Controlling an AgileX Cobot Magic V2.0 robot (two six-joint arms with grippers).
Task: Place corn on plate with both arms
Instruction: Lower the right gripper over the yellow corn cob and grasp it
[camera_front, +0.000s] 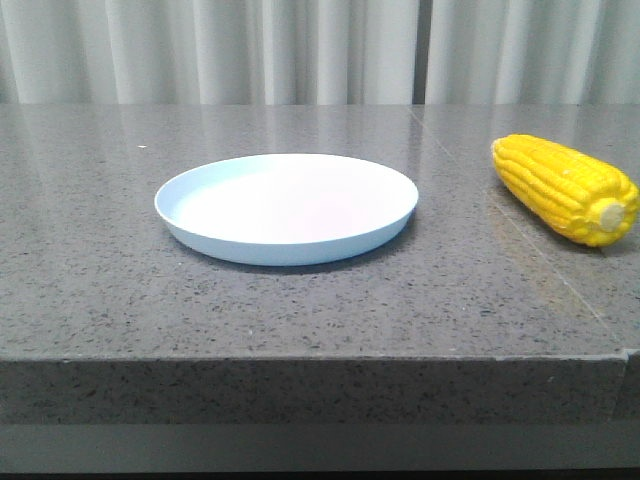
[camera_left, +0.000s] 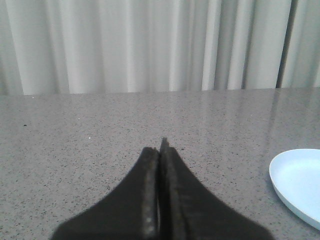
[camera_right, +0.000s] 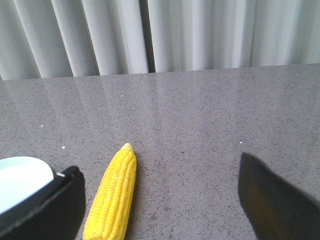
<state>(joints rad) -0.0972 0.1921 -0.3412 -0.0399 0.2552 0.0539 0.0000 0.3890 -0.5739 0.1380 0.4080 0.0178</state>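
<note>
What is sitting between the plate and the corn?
Nothing: in the front view only bare grey table separates the plate from the corn.

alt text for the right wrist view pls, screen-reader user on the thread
A yellow corn cob lies on a grey speckled table, between the open jaws of the right gripper, pointed tip away from the camera. A sliver of the pale blue plate shows behind one jaw; white curtains hang beyond the table.

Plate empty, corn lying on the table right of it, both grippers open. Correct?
Not quite: the left gripper is shut, its jaws pressed together in the left wrist view. The right gripper is open, the plate is empty, and the corn lies right of it.
</note>
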